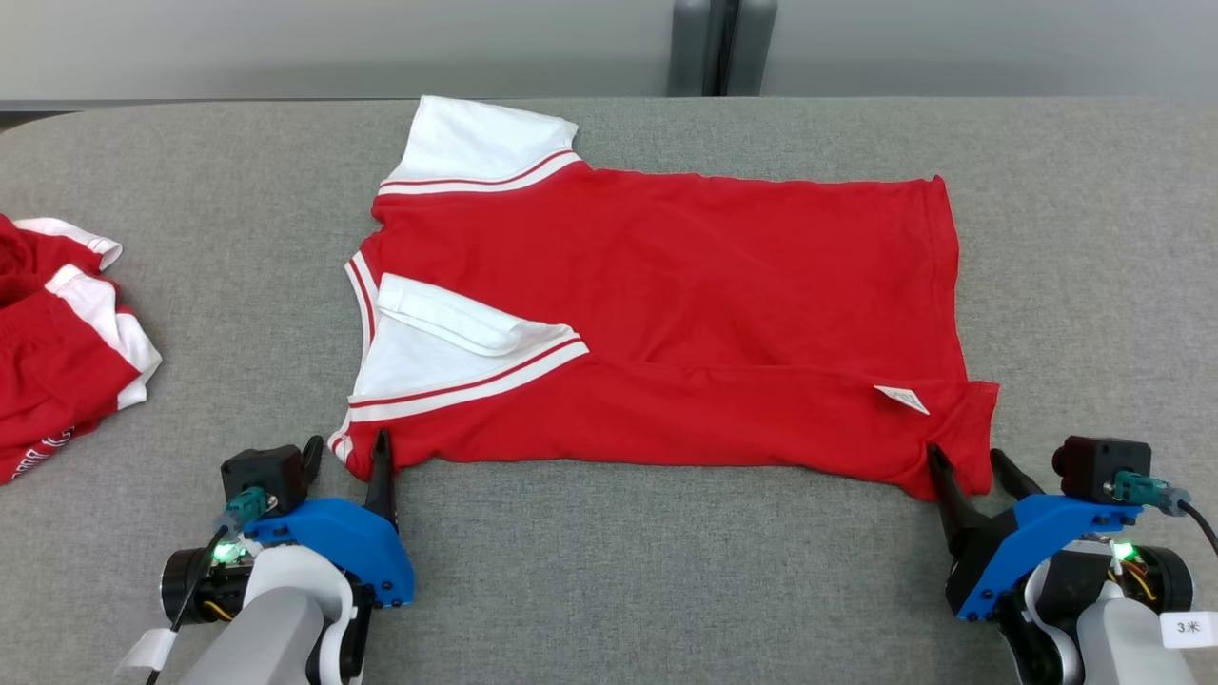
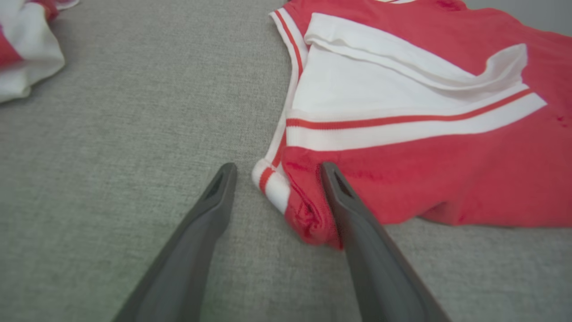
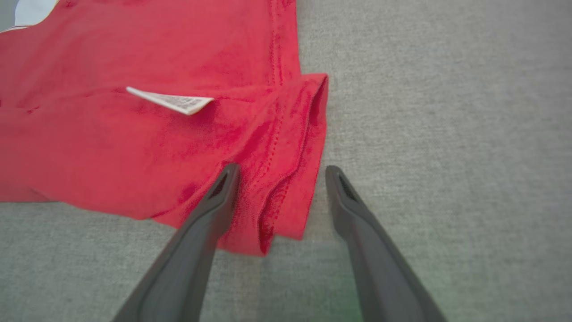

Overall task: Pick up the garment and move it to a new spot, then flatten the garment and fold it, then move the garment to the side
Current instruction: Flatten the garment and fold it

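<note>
1. Left tool (image 1: 347, 442) and right tool (image 1: 968, 455), fingers apart, straddle the garment's (image 1: 666, 314) near corners.
2. The garment is soft red knit with white sleeves, flat mid-counter (image 1: 609, 590).
3. A crumpled red-white pile (image 1: 57, 342) lies far left.

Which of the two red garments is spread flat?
The centre garment, its white label showing; the other garment lies bunched at far left.

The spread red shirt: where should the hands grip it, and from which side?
I would grip the shirt's two near corners, coming low from the near side: left hand at the collar end, right hand at the hem end. That edge is a doubled fold, and each open hand straddles a corner.
</note>
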